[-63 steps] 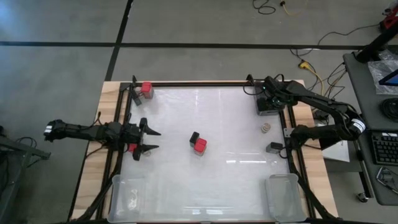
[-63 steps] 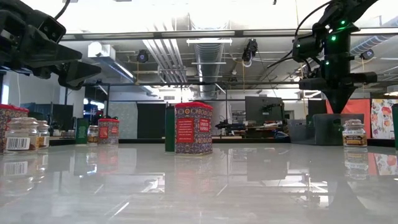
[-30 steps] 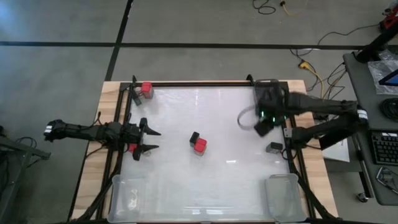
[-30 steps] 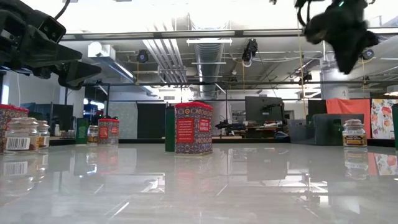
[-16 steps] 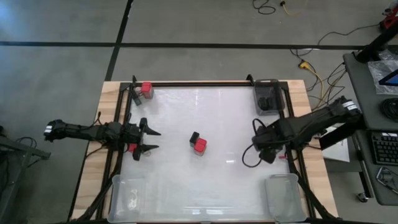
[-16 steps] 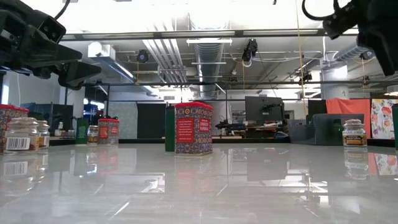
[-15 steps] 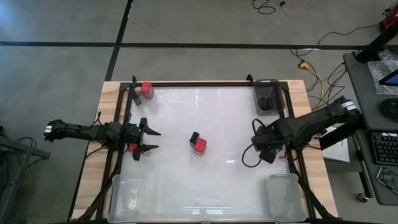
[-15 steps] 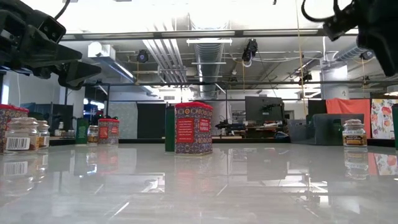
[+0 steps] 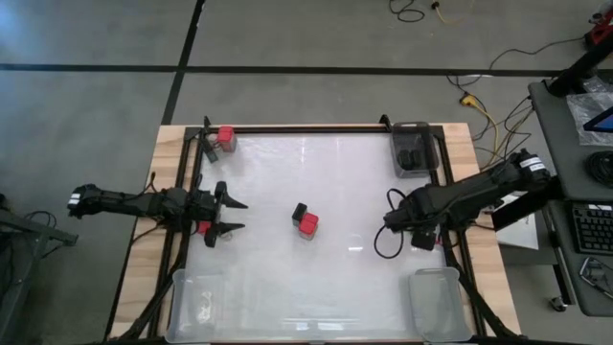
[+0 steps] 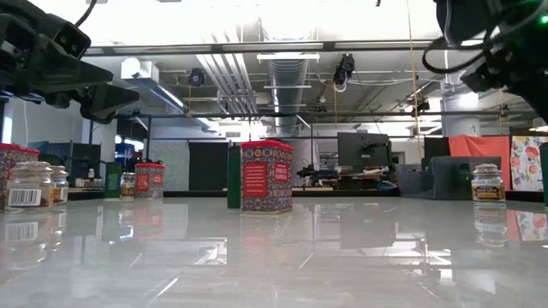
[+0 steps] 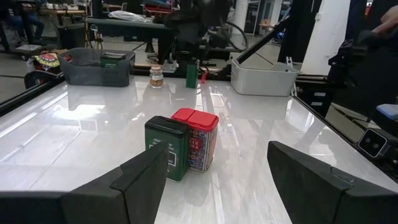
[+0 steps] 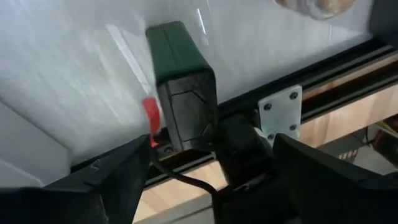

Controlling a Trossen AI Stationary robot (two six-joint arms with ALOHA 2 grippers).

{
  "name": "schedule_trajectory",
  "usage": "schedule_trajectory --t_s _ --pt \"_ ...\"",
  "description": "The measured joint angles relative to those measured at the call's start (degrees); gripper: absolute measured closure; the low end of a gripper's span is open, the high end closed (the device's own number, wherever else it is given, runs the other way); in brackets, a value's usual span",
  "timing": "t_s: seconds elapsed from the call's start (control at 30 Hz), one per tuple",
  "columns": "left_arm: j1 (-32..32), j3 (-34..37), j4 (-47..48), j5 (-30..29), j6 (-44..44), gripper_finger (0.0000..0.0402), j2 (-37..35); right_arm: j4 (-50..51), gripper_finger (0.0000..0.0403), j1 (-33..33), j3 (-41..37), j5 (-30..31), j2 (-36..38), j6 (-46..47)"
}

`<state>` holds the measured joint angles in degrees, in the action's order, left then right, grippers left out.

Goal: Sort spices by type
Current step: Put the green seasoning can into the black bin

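Note:
The spices stand about the white table. A dark green jar (image 12: 180, 81) stands on its base by the right rail. My right gripper (image 9: 417, 230) hangs over it, open and pointing steeply down, a finger (image 12: 93, 180) on either side and clear of it. A round tan lid (image 12: 317, 5) shows just beyond. A red-topped jar (image 9: 308, 225) and a dark jar (image 9: 299, 211) stand side by side mid-table; both also show in the left wrist view, red-topped jar (image 11: 200, 146). Another red-topped jar (image 9: 226, 137) stands far left. My left gripper (image 9: 230, 216) waits open at the left edge.
A dark bin (image 9: 412, 149) sits at the far right corner. Clear bins stand near left (image 9: 196, 305) and near right (image 9: 441, 305). A black frame rail (image 12: 323, 93) runs just beside the green jar. The low view shows a glass jar (image 10: 488, 182) at the right.
My right gripper has swung from beside the far-right bin toward the near edge along the right rail and rolled, and now hangs over the dark green jar. The jars have stayed in place.

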<state>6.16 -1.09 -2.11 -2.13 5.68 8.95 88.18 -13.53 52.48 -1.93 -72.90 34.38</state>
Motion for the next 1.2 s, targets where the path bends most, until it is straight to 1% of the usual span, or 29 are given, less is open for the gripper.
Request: schedule_trajectory --t_s 0.27,0.37,0.5,0.73,0.97,1.1,1.2 --pt "0.0 0.0 0.0 0.0 0.0 0.0143 0.0 -4.1 0.0081 0.3 -3.8 0.1 0.0 -5.6" --pt "0.0 0.0 0.0 0.0 0.0 0.0143 0.0 -7.7 0.0091 0.2 -4.9 0.4 0.0 -6.0" --pt "0.0 0.0 0.0 0.0 0.0 0.0143 0.0 -9.3 0.0111 0.2 -5.0 0.4 0.0 -6.9" --pt "0.0 0.0 0.0 0.0 0.0 0.0143 0.0 -9.2 0.0172 0.2 -5.3 0.4 0.0 -10.0" --pt "0.0 0.0 0.0 0.0 0.0 0.0143 0.0 -9.0 0.0229 0.2 -6.0 0.2 0.0 -7.5" --pt "0.0 0.0 0.0 0.0 0.0 0.0143 0.0 -8.0 0.0262 0.8 -2.8 0.0 0.0 -4.1" --pt "0.0 0.0 0.0 0.0 0.0 0.0143 0.0 -3.7 0.0280 1.9 2.2 0.5 0.1 -3.3"
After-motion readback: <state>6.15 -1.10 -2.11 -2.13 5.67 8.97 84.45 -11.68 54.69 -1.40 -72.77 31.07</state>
